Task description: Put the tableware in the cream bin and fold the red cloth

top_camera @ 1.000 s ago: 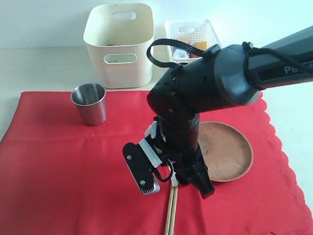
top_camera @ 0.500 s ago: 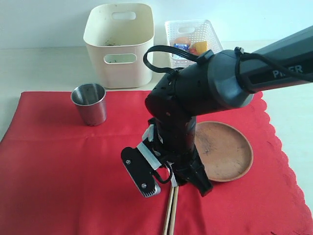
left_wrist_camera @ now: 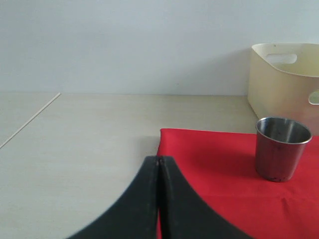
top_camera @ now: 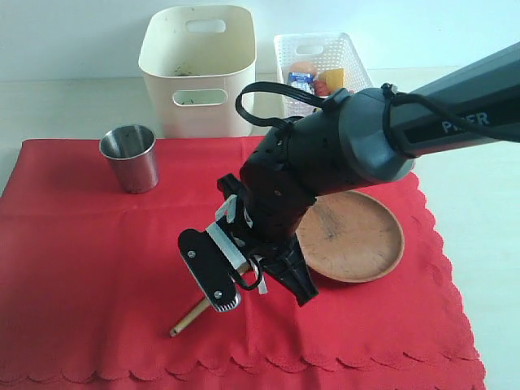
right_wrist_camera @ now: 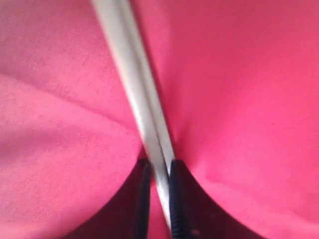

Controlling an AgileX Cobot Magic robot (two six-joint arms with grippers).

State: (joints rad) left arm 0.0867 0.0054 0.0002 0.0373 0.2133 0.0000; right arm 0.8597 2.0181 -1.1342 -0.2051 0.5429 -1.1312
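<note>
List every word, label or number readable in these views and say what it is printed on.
"PIPER": white letters on the right arm's grey link, middle letters faint.
Blue packet in the white basket: print too small to read.
Nothing else legible.

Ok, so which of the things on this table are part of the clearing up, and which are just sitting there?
Part of the job: steel cup, chopsticks clamped in the right gripper, brown plate, cream bin, red cloth.

Just lying about: white lattice basket, food items inside it.
</note>
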